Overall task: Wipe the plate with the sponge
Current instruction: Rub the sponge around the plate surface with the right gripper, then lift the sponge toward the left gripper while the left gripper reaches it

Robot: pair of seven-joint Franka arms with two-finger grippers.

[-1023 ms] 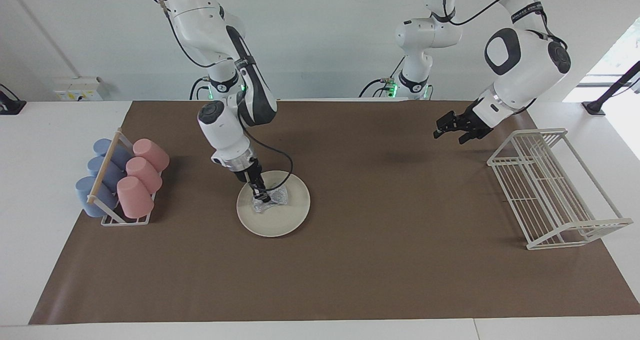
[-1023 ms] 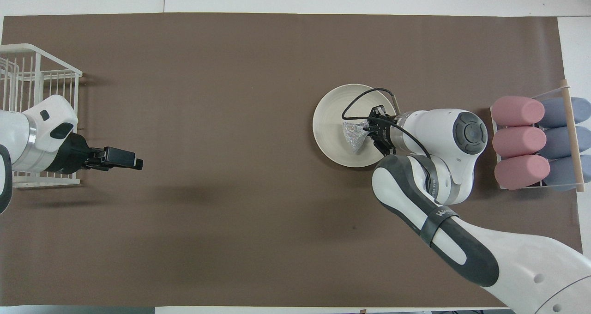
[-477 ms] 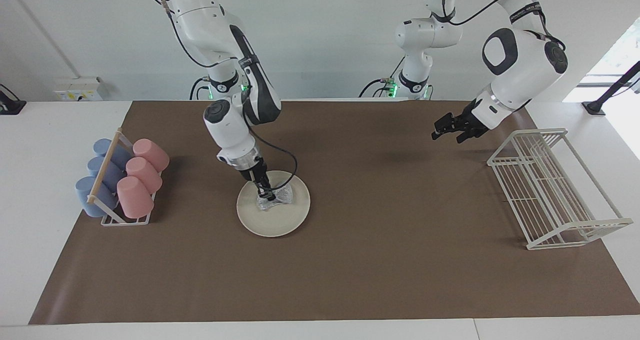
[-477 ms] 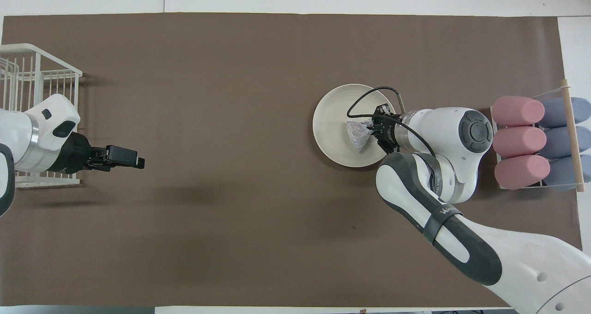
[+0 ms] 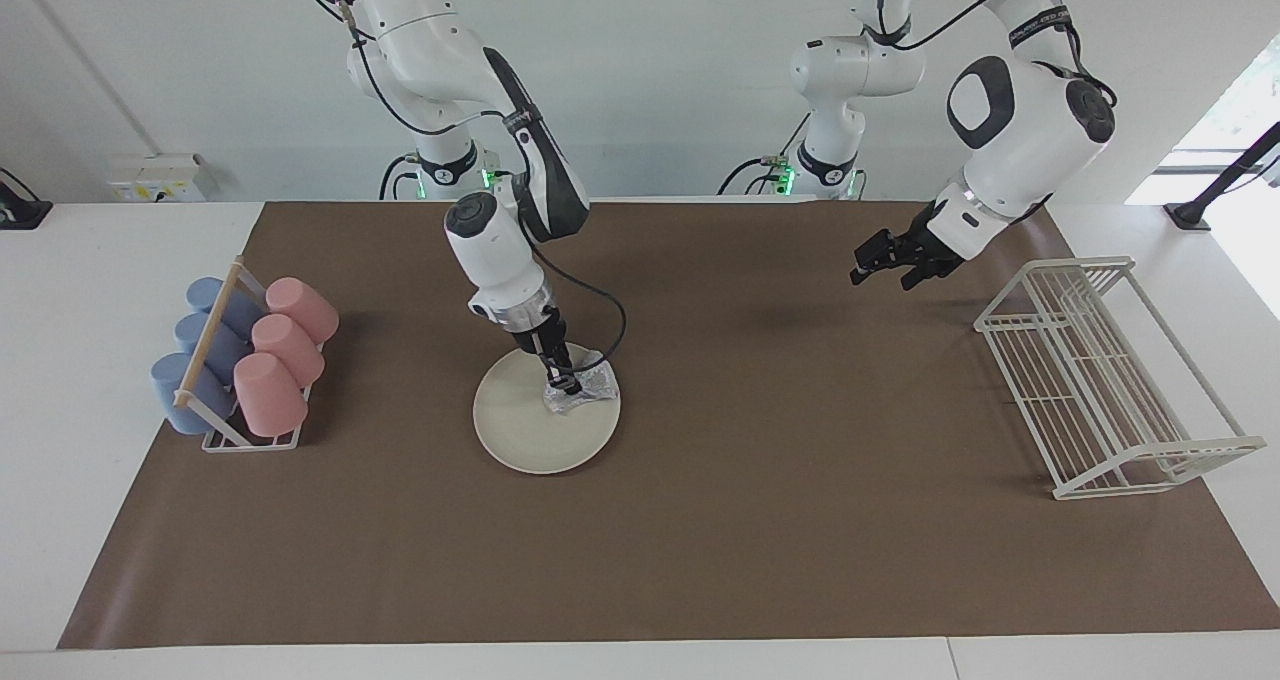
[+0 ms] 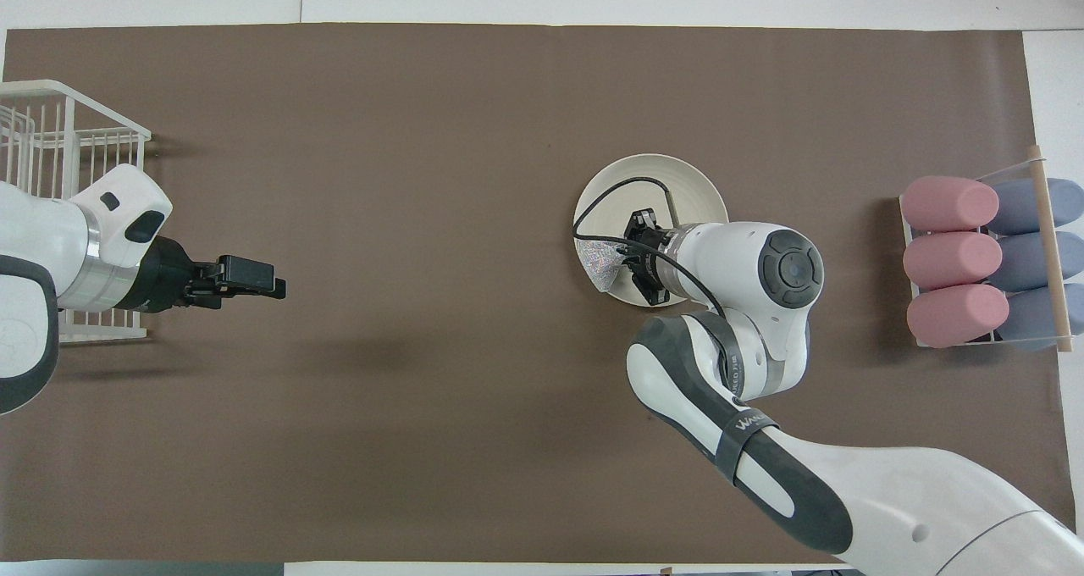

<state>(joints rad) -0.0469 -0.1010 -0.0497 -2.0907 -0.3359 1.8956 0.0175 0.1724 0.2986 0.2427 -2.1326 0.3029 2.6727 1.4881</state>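
Observation:
The cream plate [image 5: 520, 430] lies on the brown mat, toward the right arm's end of the table; it also shows in the overhead view [image 6: 656, 178]. My right gripper [image 5: 567, 383] is shut on the silvery glittery sponge [image 5: 592, 384] and presses it on the plate's edge toward the left arm's end. In the overhead view the right gripper [image 6: 625, 256] holds the sponge [image 6: 597, 263] at that same rim. My left gripper [image 5: 882, 266] is open and empty, held in the air over the mat beside the wire rack; it also shows in the overhead view [image 6: 254, 275].
A white wire rack [image 5: 1100, 370] stands at the left arm's end of the table, also in the overhead view [image 6: 51, 148]. A rack of pink and blue cups [image 5: 245, 360] stands at the right arm's end, also in the overhead view [image 6: 982, 258].
My right gripper has dragged the sponge across the plate from its middle to the rim toward the left arm's end. My left gripper has drifted slightly toward the table's middle.

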